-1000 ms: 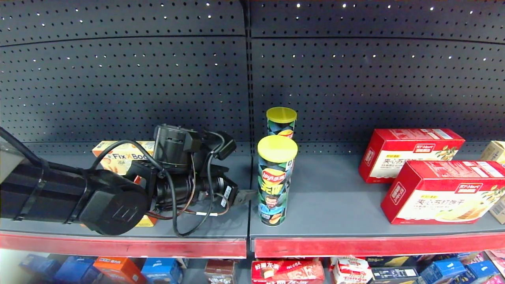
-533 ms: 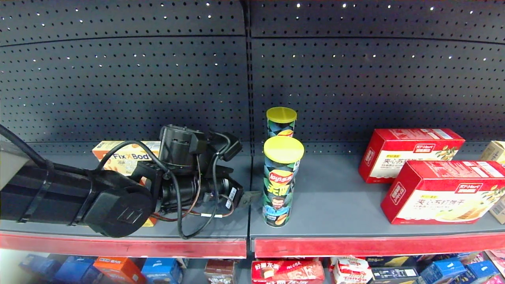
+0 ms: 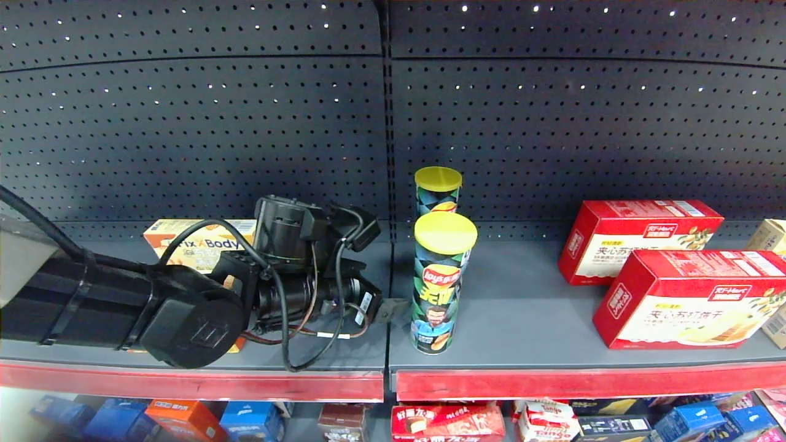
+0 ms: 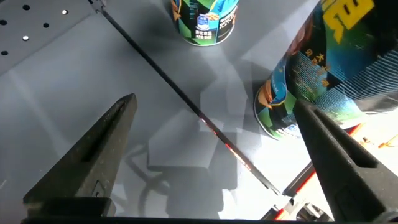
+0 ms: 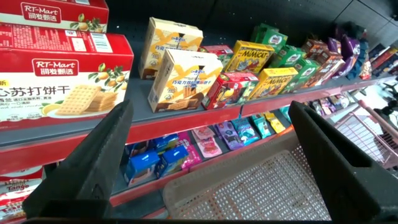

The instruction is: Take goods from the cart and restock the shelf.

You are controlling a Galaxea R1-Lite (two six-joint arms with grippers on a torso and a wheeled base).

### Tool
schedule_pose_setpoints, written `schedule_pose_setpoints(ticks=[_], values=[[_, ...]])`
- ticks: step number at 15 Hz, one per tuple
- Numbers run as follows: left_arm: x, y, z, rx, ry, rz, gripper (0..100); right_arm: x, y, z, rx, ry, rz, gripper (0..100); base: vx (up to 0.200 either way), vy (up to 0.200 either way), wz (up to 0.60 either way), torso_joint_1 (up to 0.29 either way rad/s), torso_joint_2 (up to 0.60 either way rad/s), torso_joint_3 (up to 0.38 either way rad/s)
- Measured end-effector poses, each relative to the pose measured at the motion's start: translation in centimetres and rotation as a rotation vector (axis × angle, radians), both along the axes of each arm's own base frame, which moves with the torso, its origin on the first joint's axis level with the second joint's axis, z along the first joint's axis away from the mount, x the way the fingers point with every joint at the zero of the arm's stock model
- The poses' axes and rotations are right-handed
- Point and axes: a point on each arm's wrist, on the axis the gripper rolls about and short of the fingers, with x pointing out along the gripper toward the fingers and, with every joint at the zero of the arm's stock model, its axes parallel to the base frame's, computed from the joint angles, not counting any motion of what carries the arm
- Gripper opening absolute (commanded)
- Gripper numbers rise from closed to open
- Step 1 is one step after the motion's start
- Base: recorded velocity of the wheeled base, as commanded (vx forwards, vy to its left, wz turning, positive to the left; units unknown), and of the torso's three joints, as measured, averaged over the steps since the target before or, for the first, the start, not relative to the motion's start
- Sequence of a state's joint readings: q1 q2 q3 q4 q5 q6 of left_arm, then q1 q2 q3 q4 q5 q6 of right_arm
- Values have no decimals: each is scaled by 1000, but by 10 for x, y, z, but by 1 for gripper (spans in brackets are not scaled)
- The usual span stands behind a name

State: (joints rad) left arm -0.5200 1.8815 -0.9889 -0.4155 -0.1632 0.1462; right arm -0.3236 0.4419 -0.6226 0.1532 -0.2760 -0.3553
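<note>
Two chip cans with yellow lids stand on the grey shelf. The front can stands near the shelf's front edge, and the rear can is behind it by the pegboard. My left gripper lies low over the shelf just left of the front can, one finger touching its side. In the left wrist view this gripper is open; the front can stands beside one finger rather than between the two, with the rear can farther off. My right gripper hangs open and holds nothing above the cart basket.
Two red biscuit boxes lie on the shelf to the right of the cans. A yellow-orange box sits behind my left arm. Lower shelves hold several small boxes. Bare shelf lies between the cans and the red boxes.
My left arm has moved to the right along the shelf, and the front can has slid right with it, closer in line with the rear can.
</note>
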Motion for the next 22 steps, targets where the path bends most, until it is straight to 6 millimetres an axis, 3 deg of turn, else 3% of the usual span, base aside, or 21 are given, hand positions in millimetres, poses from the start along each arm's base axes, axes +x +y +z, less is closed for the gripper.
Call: schedule_pose_setpoints(ticks=[7,10,14,18,22], values=[[6,0,-4,5,5,20,100,0,0,-1,3,4,0,100,0,0,0,0,0,0],[9,21,-7,15,20,83,100,1,0,-1,5,6,2,100,0,0,0,0,0,0],[-5,62,19,-51,-7,200,100,2,-1,0,23,-5,10,100,0,0,0,0,0,0],[-52,115,52,-106,-96,331,100,4,-1,-1,26,2,18,100,0,0,0,0,0,0],[-140,157,59,-154,-174,453,100,5,-2,-5,29,15,23,100,0,0,0,0,0,0]])
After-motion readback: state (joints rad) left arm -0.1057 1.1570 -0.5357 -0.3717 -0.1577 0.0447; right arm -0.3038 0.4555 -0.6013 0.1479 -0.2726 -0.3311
